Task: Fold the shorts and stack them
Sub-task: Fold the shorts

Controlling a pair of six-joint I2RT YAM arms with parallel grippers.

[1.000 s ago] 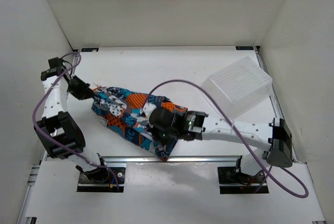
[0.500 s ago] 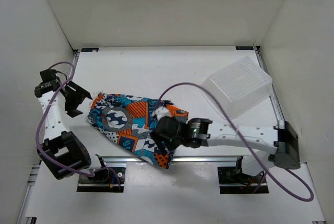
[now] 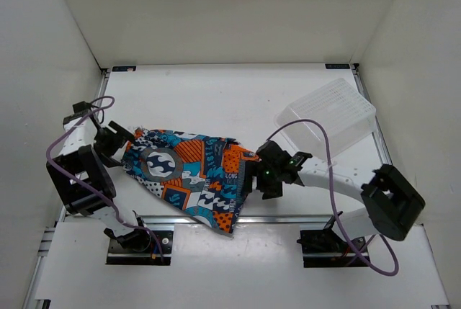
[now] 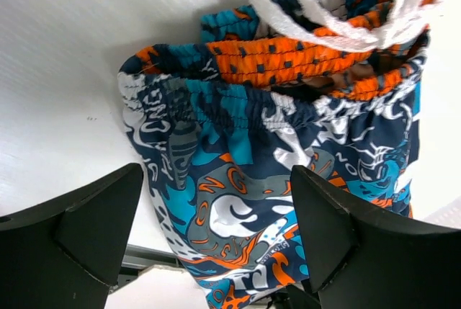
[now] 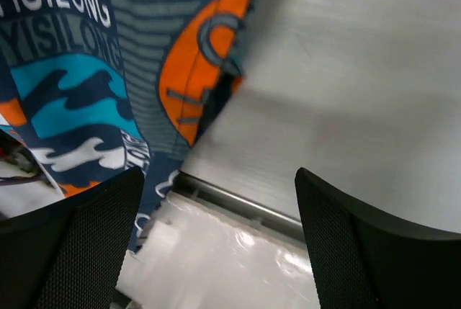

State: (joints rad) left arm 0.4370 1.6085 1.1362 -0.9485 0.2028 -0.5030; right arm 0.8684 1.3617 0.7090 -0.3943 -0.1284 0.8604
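**Shorts** point(image 3: 191, 176): one pair, spread flat on the bench point(image 3: 238, 93) toward its near-left corner. The waistband faces the left edge and one hem corner overhangs the near edge. Probably laid out for folding.
**Left fingers** point(image 4: 79, 233): spread wide, holding nothing, just off the waistband.
**Right fingers** point(image 5: 72, 244): likewise apart and empty, beside the right hem.
**Basket** point(image 3: 328, 118): far-right corner, well apart.
**Views**: only the left wrist view shows the drawstring point(image 4: 302, 17); only the overhead view shows the whole outline.

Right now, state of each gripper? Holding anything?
Left gripper: jaws open, holding nothing, at the waistband end of the shorts.
Right gripper: jaws open, holding nothing, beside the other end of the shorts.
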